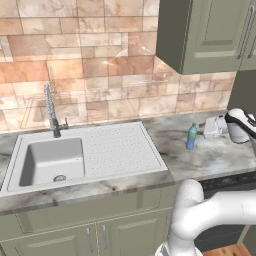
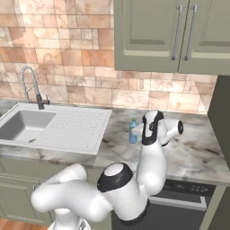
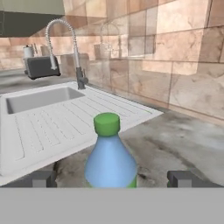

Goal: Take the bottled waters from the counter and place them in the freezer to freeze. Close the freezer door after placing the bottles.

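Observation:
A translucent blue water bottle with a green cap (image 1: pixel 191 136) stands upright on the marbled counter (image 1: pixel 215 160), just right of the drainboard. My gripper (image 1: pixel 204 130) is level with it on its right side and points at it. In the hand view the bottle (image 3: pixel 110 155) stands close between the two dark fingertips (image 3: pixel 41 178), with a wide gap on each side. The jaws are open and touch nothing. From the right base view the bottle (image 2: pixel 133 131) sits just left of my wrist. The freezer and its door are out of view.
The white sink (image 1: pixel 50 160) with its drainboard (image 1: pixel 120 150) and a spring faucet (image 1: pixel 52 112) lies left of the bottle. A toaster (image 3: pixel 41 65) stands beyond the sink. Green wall cabinets (image 2: pixel 179 36) hang overhead. A black dishwasher front (image 2: pixel 188 195) sits under the counter, and a dark grey panel (image 2: pixel 221 112) rises at the right.

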